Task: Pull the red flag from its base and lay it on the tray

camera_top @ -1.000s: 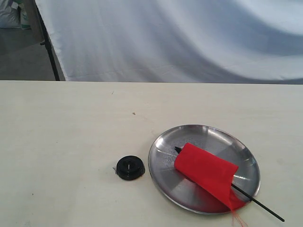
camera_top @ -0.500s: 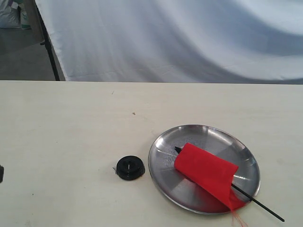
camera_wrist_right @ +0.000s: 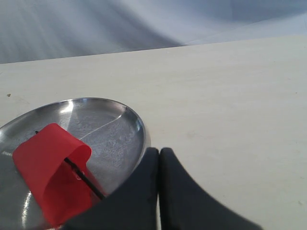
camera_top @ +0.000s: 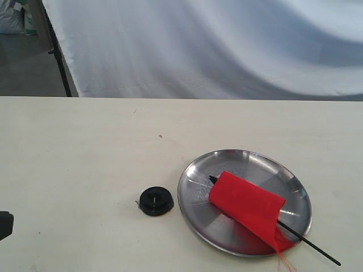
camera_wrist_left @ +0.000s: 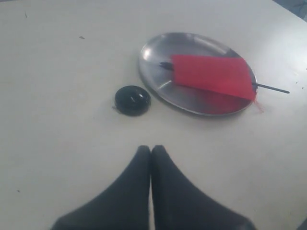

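The red flag (camera_top: pixel 249 209) lies across the steel tray (camera_top: pixel 198 170), its black stick poking past the near right rim. The black round base (camera_top: pixel 156 200) sits on the table just left of the tray, its hole bare. In the left wrist view the flag (camera_wrist_left: pixel 211 75), tray (camera_wrist_left: pixel 153 52) and base (camera_wrist_left: pixel 132 100) lie beyond my left gripper (camera_wrist_left: pixel 150 148), which is shut on nothing. A dark part of the left arm (camera_top: pixel 4 224) shows at the exterior view's left edge. My right gripper (camera_wrist_right: pixel 159 151) is shut and holds nothing, beside the tray (camera_wrist_right: pixel 129 129) and flag (camera_wrist_right: pixel 48 167).
A cream table (camera_top: pixel 85 147) carries everything. A white cloth backdrop (camera_top: pixel 215 45) hangs behind its far edge, with a dark stand leg (camera_top: pixel 58 56) at the back left.
A dark part of the left arm has come further into the exterior view at the left edge. Flag, tray and base have not moved.
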